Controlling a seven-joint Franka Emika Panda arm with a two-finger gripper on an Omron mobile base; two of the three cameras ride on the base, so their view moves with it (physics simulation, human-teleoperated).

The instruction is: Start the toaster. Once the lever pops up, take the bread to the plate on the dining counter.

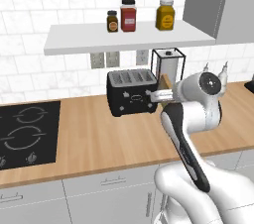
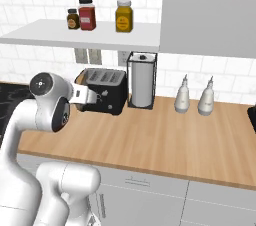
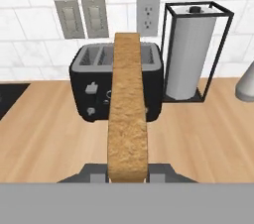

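The black toaster (image 1: 130,91) (image 2: 104,90) (image 3: 92,91) stands at the back of the wood wall counter, its slots facing up. My gripper (image 1: 162,94) (image 2: 86,95) (image 3: 128,172) hovers just in front of the toaster's right side, shut on the bread (image 3: 128,114). The tan slice is seen edge-on in the hand view, running up toward the toaster. In the left base view the bread (image 1: 164,82) sticks up from the hand beside the toaster. The plate and the dining counter are out of view.
A wire-framed paper-towel holder (image 1: 168,64) (image 2: 141,81) (image 3: 192,54) stands right of the toaster. A black hob (image 1: 27,134) lies at the left. Two pale bottles (image 2: 182,95) stand at the right. A shelf (image 1: 124,37) with three jars hangs above.
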